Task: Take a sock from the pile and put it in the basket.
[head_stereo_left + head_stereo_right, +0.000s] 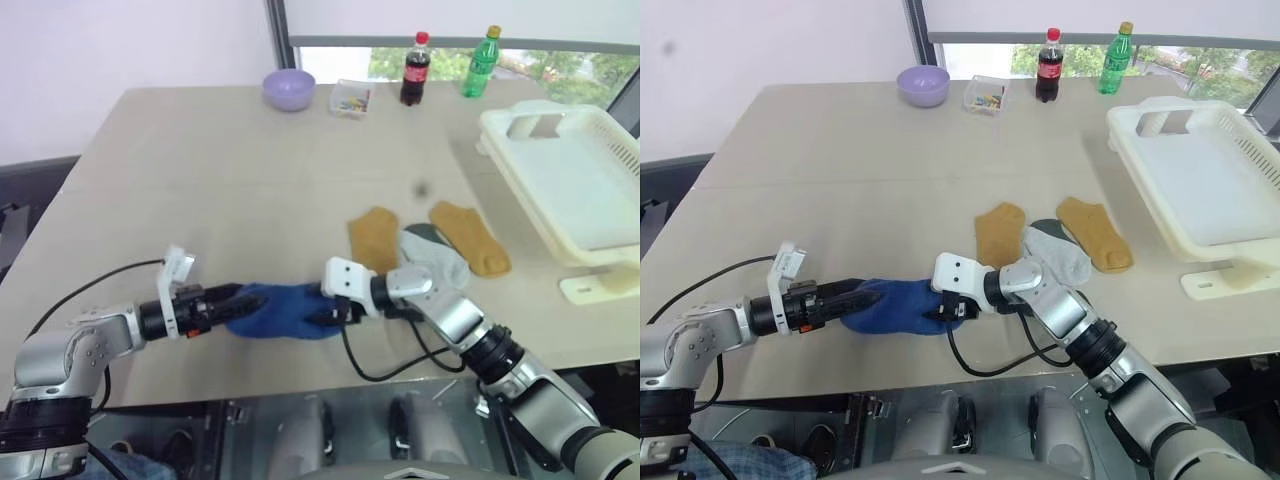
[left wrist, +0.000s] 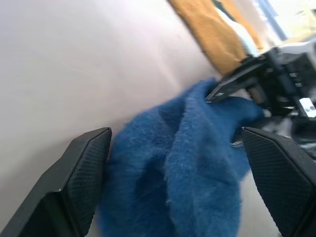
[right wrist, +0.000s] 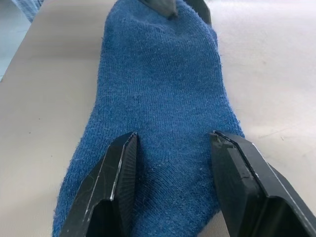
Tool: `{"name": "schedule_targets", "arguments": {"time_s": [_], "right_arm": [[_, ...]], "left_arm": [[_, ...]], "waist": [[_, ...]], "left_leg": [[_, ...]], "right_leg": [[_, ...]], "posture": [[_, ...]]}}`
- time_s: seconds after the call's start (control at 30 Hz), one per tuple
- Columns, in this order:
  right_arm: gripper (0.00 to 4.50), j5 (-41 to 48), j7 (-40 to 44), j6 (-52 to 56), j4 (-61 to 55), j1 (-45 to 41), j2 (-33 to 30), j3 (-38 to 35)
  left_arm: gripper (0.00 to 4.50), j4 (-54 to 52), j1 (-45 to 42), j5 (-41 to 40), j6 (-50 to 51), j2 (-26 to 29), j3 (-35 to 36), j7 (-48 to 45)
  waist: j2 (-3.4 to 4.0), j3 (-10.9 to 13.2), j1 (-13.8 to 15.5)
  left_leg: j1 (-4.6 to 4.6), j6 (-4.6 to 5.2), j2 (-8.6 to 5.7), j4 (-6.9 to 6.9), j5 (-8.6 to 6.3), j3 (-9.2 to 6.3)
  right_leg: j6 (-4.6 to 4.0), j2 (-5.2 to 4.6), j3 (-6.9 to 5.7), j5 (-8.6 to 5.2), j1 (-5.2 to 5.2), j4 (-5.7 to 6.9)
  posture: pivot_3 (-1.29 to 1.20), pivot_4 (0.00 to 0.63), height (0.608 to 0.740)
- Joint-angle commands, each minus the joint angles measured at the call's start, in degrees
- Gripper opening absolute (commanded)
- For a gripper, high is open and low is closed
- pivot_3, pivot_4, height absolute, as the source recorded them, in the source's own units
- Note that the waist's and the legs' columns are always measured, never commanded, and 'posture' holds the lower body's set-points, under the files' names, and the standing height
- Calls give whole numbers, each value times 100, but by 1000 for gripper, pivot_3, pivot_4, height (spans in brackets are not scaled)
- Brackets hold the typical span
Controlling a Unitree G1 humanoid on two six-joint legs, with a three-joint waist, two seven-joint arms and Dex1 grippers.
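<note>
Table (image 1: pixel 200 180): blue sock (image 1: pixel 285 311) between left gripper's (image 1: pixel 232 304) wide jaws; right gripper (image 1: pixel 335 312) jaws straddling it.

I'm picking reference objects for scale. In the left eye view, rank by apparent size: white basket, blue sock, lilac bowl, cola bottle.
1. Cream-white slotted plastic basket
2. Royal blue sock, though nearer the camera
3. Lilac bowl and dark cola bottle: too alike to rank

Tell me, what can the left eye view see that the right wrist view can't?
Left eye view: the basket, two yellow socks, a lilac bowl and two bottles on the table. Right wrist view: the knit of the blue sock close up. Both: the blue sock, with the left tool open at one end and the right tool at the other.
</note>
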Motion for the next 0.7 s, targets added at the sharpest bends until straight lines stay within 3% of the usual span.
{"name": "schedule_targets", "arguments": {"time_s": [0.03,0.2,0.7], "right_arm": [[2370,-128,-29,-2,69,24,-17,-82],[2370,-152,-67,9,66,39,4,-110],[2370,-305,-113,-63,215,8,23,-131]], "left_arm": [[4458,197,174,-61,552,-12,-568,-290],[4458,395,36,-139,655,-42,-531,-509],[4458,-244,-87,-2040,2398,-643,517,139]], "waist": [[6,-5,-5],[8,-11,-3],[-14,-5,-18]], "left_leg": [[0,0,-1,0,0,1],[0,1,-1,0,-1,1],[-6,0,4,0,0,-5]], "right_leg": [[0,-1,1,0,0,0],[-4,-2,2,-2,-1,-1],[-3,-2,2,-2,-1,-1]], "posture": [[0,150,733],[0,150,733],[0,150,733]]}}
